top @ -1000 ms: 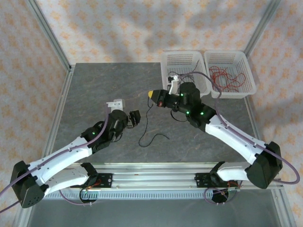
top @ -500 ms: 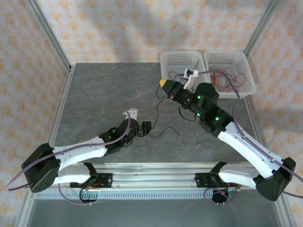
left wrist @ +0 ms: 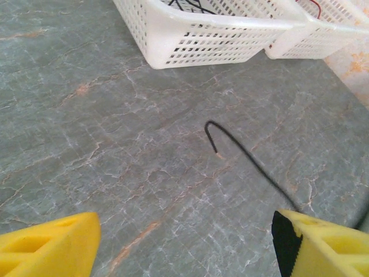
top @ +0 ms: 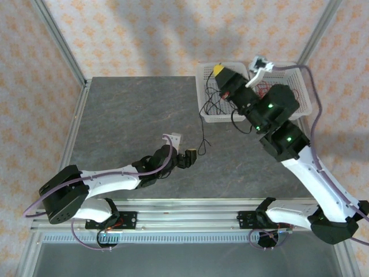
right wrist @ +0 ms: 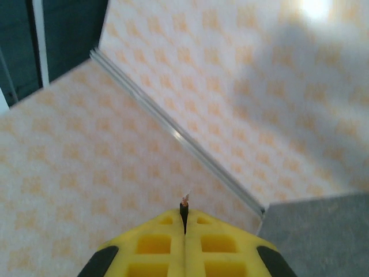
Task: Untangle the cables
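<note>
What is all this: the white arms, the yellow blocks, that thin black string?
Two robot arms, left and right, are bolted to a grey table. One picture looks down from above; the other two come from small cameras on the wrists, so the yellow blocks are each arm's own fingers. The string is a black wire. The right gripper is shut on one end and holds it up over the left basket; the other end lies on the table. The left gripper is open beside that end, holding nothing. A second basket stands to the right.
</note>
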Controlling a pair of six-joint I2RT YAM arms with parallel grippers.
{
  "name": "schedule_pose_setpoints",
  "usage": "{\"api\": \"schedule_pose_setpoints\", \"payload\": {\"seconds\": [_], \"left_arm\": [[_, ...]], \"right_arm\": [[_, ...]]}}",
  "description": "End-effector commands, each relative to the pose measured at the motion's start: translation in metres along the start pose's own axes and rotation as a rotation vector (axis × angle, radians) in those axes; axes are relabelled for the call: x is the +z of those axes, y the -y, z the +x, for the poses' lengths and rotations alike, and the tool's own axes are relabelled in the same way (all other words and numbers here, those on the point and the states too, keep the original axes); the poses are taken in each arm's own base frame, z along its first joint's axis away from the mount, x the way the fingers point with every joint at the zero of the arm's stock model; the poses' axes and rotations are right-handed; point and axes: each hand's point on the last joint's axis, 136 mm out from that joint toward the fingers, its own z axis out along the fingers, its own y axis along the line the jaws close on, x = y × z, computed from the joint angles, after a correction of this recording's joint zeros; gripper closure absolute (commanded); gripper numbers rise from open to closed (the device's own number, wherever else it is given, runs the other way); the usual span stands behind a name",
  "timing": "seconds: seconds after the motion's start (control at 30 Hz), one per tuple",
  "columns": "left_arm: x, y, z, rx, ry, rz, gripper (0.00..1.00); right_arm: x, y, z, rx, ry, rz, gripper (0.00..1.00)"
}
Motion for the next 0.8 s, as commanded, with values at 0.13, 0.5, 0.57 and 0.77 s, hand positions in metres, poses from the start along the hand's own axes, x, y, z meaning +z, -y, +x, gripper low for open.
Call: {"api": "schedule_pose_setpoints", "payload": {"seconds": [0.13,0.5,0.57,0.77], "left_arm": [[-0.005,0.016,-0.011,-0.004,0.047,0.041,0.21],[-0.016,0.017,-0.010,-0.016,0.057,0.038,0.21],[-0.018,0.017,-0.011,-0.018,0.060,0.038,0.21],[-0.023,0.020,-0.014,-0.027,0.071,0.045,0.21]], "right_arm": [[0.023,-0.022,-0.069,-0.253,0.189,0.093,1.00],[0.093,-0.017,-0.135,-0.512,0.347,0.139,1.00],[0.105,-0.005,-0.142,-0.522,0.364,0.135,1.00],[0.142,0.047,-0.151,-0.547,0.394,0.160,1.00]]}}
